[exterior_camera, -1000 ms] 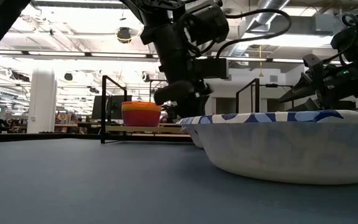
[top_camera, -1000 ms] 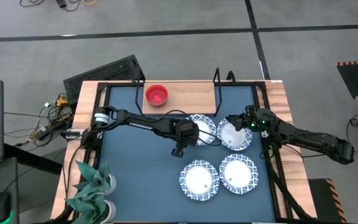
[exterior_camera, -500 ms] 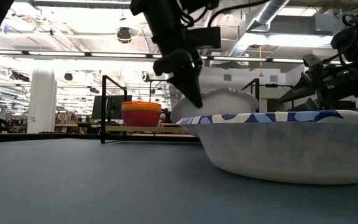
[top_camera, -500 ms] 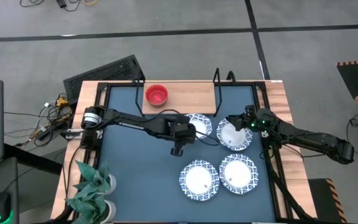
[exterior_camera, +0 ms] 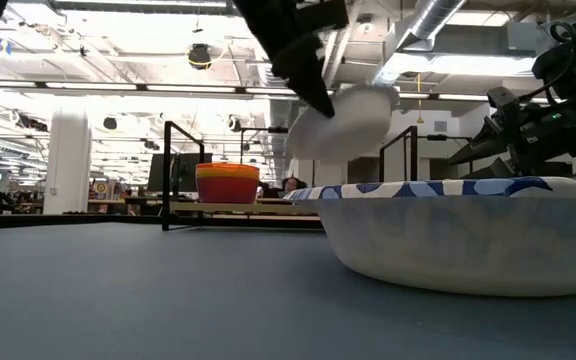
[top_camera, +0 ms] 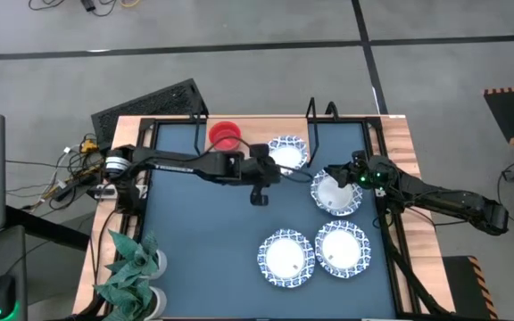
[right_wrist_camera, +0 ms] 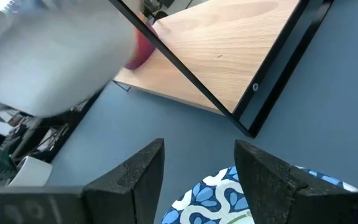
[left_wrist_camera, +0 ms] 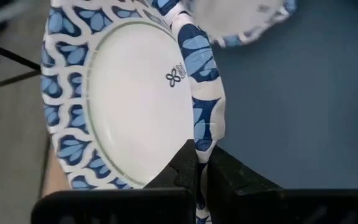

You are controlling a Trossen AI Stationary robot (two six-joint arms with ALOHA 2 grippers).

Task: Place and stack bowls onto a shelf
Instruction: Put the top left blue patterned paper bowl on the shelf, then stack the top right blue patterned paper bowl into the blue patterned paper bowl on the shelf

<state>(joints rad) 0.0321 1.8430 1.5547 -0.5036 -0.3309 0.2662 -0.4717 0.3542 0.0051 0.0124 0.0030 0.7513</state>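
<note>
Left gripper (top_camera: 272, 162) holds a white bowl (top_camera: 287, 152) above the shelf (top_camera: 266, 134); 3 bowls on table.

Light: you get bright, even light from the ceiling lamps (exterior_camera: 200, 55) behind the table (top_camera: 194, 241).
Shadows: soft and faint in your overhead view.
Blur: the lifted white bowl (exterior_camera: 343, 118) smears in your low and right wrist views.
Focus: the nearest bowl (exterior_camera: 448, 235) looms soft-edged.
</note>
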